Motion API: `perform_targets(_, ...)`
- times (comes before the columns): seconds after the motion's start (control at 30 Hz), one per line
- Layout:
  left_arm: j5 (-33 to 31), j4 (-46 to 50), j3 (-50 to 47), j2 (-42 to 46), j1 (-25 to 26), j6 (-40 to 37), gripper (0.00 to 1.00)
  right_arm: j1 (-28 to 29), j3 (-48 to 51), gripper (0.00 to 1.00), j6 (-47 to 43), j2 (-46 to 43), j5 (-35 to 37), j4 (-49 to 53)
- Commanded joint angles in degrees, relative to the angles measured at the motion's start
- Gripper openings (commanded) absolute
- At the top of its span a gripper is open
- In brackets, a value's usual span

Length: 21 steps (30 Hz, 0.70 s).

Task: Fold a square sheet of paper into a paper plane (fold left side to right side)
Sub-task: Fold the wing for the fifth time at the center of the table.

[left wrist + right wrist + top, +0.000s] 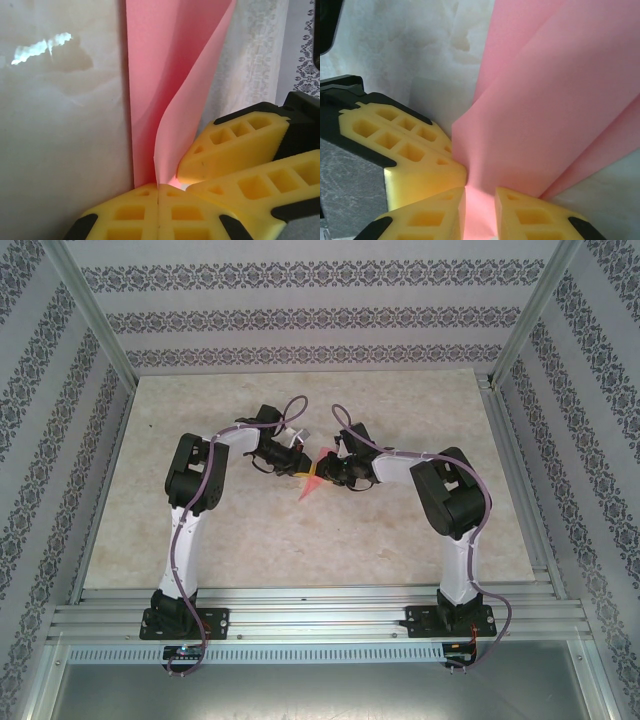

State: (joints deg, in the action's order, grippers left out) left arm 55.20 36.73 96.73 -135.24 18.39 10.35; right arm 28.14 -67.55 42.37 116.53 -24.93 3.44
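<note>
**Pinching pink paper at mid-counter**

Both claws sat nose to nose at the middle of the counter (300,540), a pale, marbled, glossy slab that carried a bright glare. The left claw (158,200) was clenched on a folded point of the paper (165,75). The right claw (480,212) grasped the same point, with pink showing between its fingers. The paper fanned out from them in folds, one flap lifted. Striped, flower-patterned walls (300,320) closed in three sides, with metal posts (95,310) at the corners and rails (320,615) along the near edge.
</note>
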Motion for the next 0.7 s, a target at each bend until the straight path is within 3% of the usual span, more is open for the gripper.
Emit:
perform_targets(0.0, -2.96, -1.32, 0.35, 0.50, -0.01, -1.14, 0.09, 0.51, -0.82, 0.23, 0.39, 1.67, 3.04, 4.14)
perform_targets(0.3, -8.17, -7.16, -9.86, 13.17, -2.19, 1.73, 0.32, 0.07, -0.74, 0.23, 0.75, 2.56, 3.50, 5.85)
perform_targets(0.5, -10.04, -14.98, -25.16, 24.32, -2.52, 4.93, 0.32, -0.10, -0.35, 0.23, 1.14, 2.21, 3.18, 4.93)
perform_targets(0.67, -11.65, -19.46, -31.55, 26.79, 1.19, 7.10, 0.38, -0.19, -0.30, 0.23, 1.36, 2.38, 2.82, 4.26)
